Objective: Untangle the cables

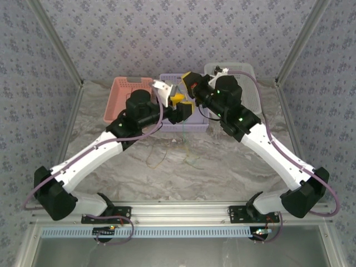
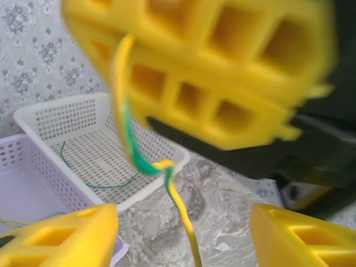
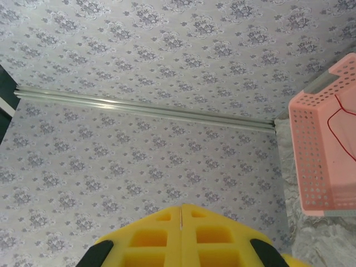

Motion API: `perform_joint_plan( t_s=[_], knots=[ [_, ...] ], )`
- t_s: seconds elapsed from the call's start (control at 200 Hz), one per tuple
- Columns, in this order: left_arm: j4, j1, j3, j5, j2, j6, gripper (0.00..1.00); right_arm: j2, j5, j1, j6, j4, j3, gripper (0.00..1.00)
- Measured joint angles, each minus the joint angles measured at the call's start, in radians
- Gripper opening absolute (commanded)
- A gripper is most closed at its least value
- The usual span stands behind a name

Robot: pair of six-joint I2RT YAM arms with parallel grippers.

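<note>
The right gripper (image 2: 211, 67), clamped on the yellow-green cable (image 2: 127, 128) at the top of the left wrist frame, dangles its knot (image 2: 161, 166) mid-frame between the fingers of the wide-open left gripper (image 2: 182, 236), likely for tugging it loose

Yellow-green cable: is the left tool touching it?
Apart. The left wrist view shows the yellow-green cable hanging down through the middle of the open left tool, with a clear gap on each side.

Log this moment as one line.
right gripper shut on yellow-green cable | left gripper open, cable between fingers | green cable in white basket
</note>
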State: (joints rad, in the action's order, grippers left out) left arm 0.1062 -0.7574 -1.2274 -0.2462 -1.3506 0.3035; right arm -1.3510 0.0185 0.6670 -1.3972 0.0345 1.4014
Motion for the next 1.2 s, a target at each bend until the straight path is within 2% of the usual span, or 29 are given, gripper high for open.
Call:
perform_joint_plan(
  t_s=[0.06,0.15,0.21,0.39,0.54,0.725,0.864,1.199],
  knots=[
    [0.005,-0.005,0.000,0.015,-0.019,-0.007,0.42,0.011,-0.003,0.000,-0.006,0.004,-0.010,0.00],
    [0.011,-0.010,0.000,0.034,-0.040,-0.003,0.11,0.027,-0.003,0.000,-0.011,0.007,-0.017,0.00],
    [0.019,-0.012,0.000,0.034,-0.045,-0.003,0.00,0.034,-0.003,0.000,-0.010,0.006,-0.017,0.00],
    [-0.007,-0.022,-0.022,0.030,-0.045,-0.035,0.00,0.050,0.013,-0.043,0.003,-0.005,-0.023,0.00],
    [-0.074,-0.022,-0.057,0.022,-0.044,-0.078,0.00,0.069,0.043,-0.107,0.098,-0.088,0.004,0.00],
    [-0.153,-0.022,-0.123,-0.014,-0.044,-0.130,0.00,0.058,0.115,-0.171,0.310,-0.319,0.161,0.00],
    [-0.205,-0.022,-0.197,-0.058,-0.044,-0.166,0.00,0.040,0.165,-0.196,0.444,-0.431,0.286,0.00],
    [-0.262,-0.022,-0.252,-0.110,-0.086,-0.203,0.00,-0.052,0.279,-0.260,0.612,-0.641,0.476,0.00]
  ],
)
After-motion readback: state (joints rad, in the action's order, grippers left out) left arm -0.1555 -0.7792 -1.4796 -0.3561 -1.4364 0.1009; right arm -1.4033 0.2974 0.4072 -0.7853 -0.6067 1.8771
